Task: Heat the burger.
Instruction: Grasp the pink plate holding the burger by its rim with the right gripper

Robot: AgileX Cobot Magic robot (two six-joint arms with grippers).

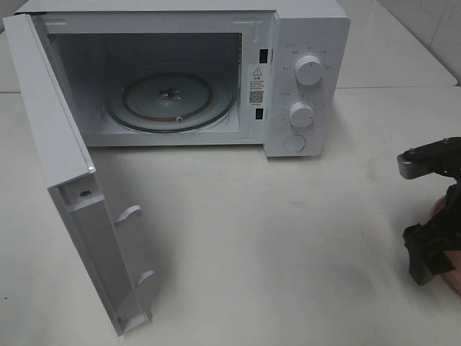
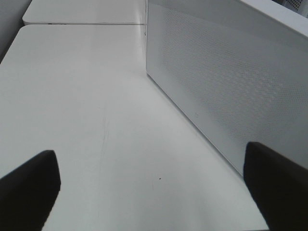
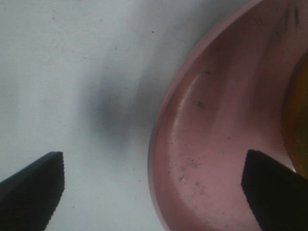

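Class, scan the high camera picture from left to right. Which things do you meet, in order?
open microwave door → glass turntable → control panel → right hand

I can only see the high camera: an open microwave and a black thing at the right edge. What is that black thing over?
Observer: That is the right tool; its wrist camera shows it open, straddling the rim of a pink plate.
Visitor: Any food on it?
Observer: A golden-brown sliver, probably the burger, shows on the plate; the rest is out of frame.
Visitor: Is there a second arm?
Observer: Yes. The left tool hangs open over the table, beside the outer face of the open microwave door.
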